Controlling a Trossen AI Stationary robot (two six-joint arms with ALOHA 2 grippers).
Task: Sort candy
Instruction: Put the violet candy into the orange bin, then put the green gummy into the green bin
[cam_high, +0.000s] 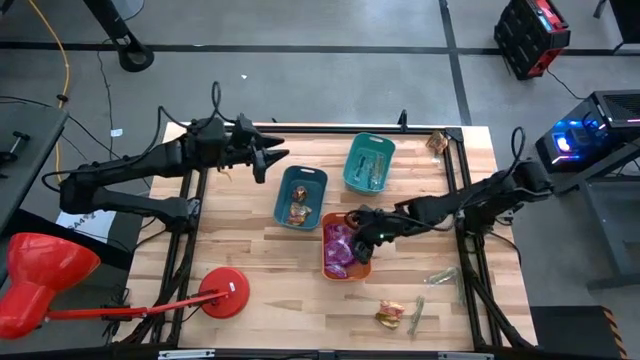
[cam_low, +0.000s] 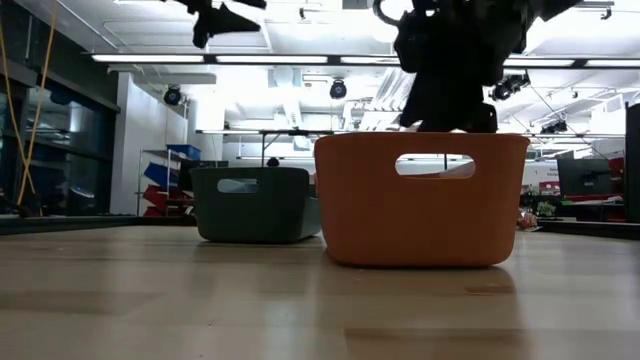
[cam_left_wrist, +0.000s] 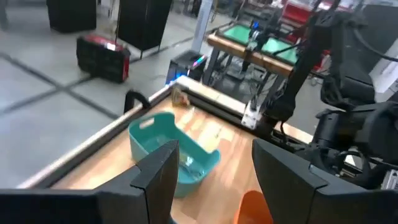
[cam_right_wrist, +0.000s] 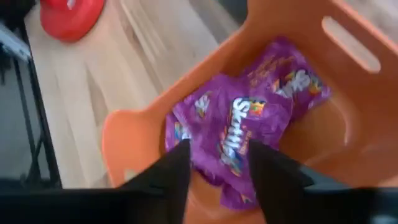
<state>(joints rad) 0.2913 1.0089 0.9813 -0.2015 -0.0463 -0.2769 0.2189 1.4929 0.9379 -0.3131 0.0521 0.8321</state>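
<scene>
In the low view, the orange plastic bin hides whatever lies inside it and partly covers the dark teal bin behind. Loose wrapped sweets near the table's front edge are too small to identify from above.

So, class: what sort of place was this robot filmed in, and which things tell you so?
Probably a robotics lab or workshop. Long strip ceiling lights run over an open hall, equipment racks stand on a bare floor, and the wooden table holds sorting bins like the orange bin.
</scene>
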